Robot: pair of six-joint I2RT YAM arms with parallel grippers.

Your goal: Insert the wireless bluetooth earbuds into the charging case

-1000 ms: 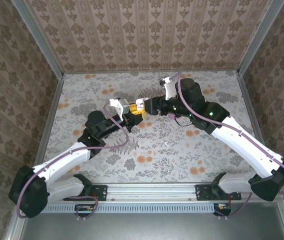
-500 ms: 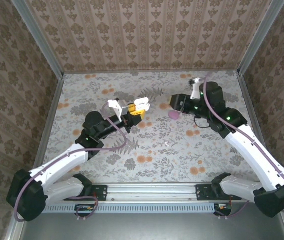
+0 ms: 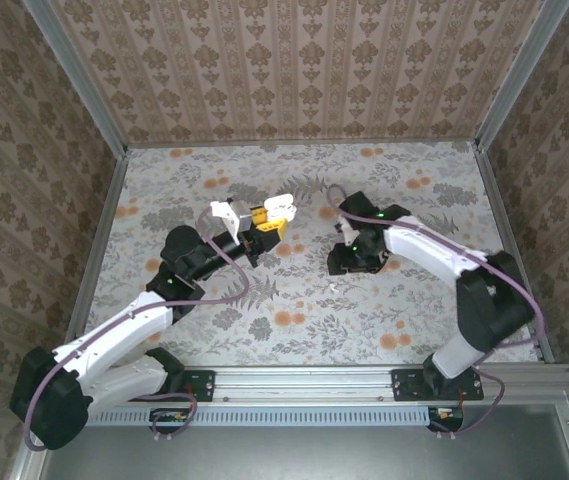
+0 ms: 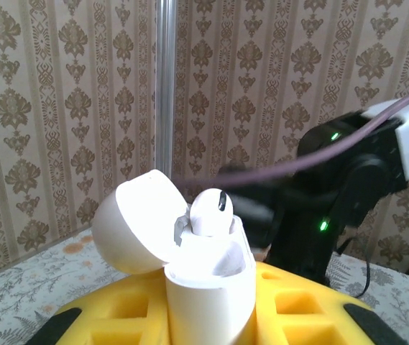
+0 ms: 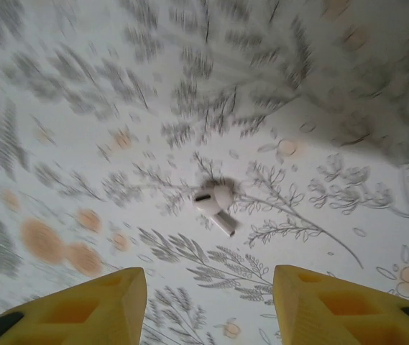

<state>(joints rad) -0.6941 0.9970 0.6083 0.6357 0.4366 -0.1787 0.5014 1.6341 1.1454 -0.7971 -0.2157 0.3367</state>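
While the left gripper is clamped on the charging case, yellow pads pressing either flank, the case stands upright clear of the table. Its lid is thrown back to the left. One seated earbud stands in the case with its rounded head above the rim; whether it is fully home I cannot tell.

Further right, well apart from the case, the loose earbud lies on its side on the floral tabletop, a white bulb with a short stem pointing away from it. The right gripper hangs over it with its jaws standing apart and nothing between them. The earbud lies ahead of the gap, not yet inside it.

By its look the piece is hard, glossy plastic — very light, stiff and slick. A squeeze on the domed head would probably squirt it sideways, and a brushing finger could flick it across the table. The better hold seems to be across the stem near where it meets the head, with the fingers brought down almost to the tabletop. That would leave the stem's tip free to enter the case's empty well.
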